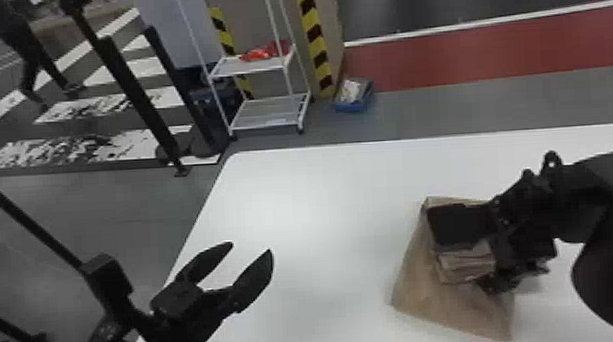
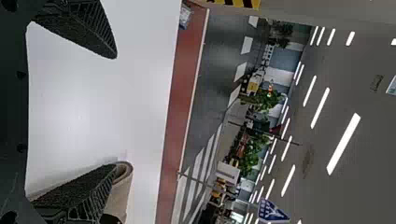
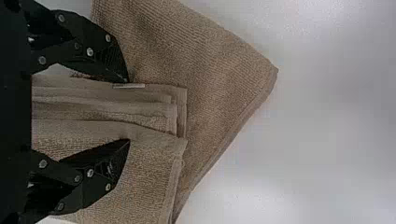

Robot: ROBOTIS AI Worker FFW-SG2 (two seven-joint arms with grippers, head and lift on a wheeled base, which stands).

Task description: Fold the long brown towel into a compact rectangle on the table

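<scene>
On the table's right half in the head view lies the brown towel [image 1: 442, 301], partly folded, with a stack of pleated layers on a wider, slanted layer. My right gripper [image 1: 468, 260] is over the towel, its fingers spread but closing around the bunched layers. In the right wrist view, pleats of the towel [image 3: 224, 88] fill the space between the fingers of the right gripper [image 3: 127, 111]. The left gripper [image 1: 252, 247] stands open over the table's left side, away from the towel. The left wrist view has the left gripper [image 2: 116, 111] with empty fingers and a rolled towel edge [image 2: 122, 191] beyond one finger.
The white table [image 1: 291, 194] has its left edge under the left gripper. Behind it on the floor stand a white wire cart [image 1: 267, 107] and a blue bin [image 1: 354, 103]. Black posts rise at the left.
</scene>
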